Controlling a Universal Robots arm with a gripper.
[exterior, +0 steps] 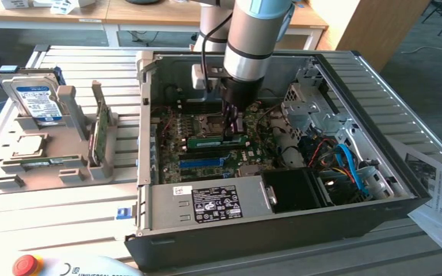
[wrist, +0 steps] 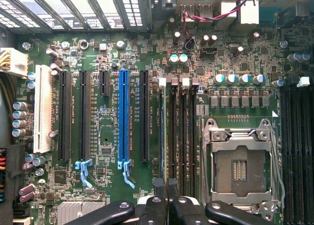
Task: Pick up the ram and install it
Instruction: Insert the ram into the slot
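Observation:
Inside the open computer case [exterior: 405, 190] the ram [exterior: 214, 140], a thin green stick, stands on edge in a memory slot of the motherboard [exterior: 198, 123]. My gripper [exterior: 234, 131] comes straight down onto the end of the stick toward the exterior view's right, with its fingers shut on it. From the wrist view the ram [wrist: 163, 131] shows edge-on as a narrow line along the dark slots. The two black fingertips of the gripper [wrist: 165, 183] sit close together on either side of it. The blue slot [wrist: 123, 119] lies parallel, a short way off.
The bare CPU socket [wrist: 240, 166] sits beside the memory slots. The power supply [exterior: 205, 204] and blue cables [exterior: 351, 164] fill the case's near side. A rack [exterior: 52, 167] on the exterior view's left holds a hard drive [exterior: 35, 99] and an upright green card [exterior: 98, 135].

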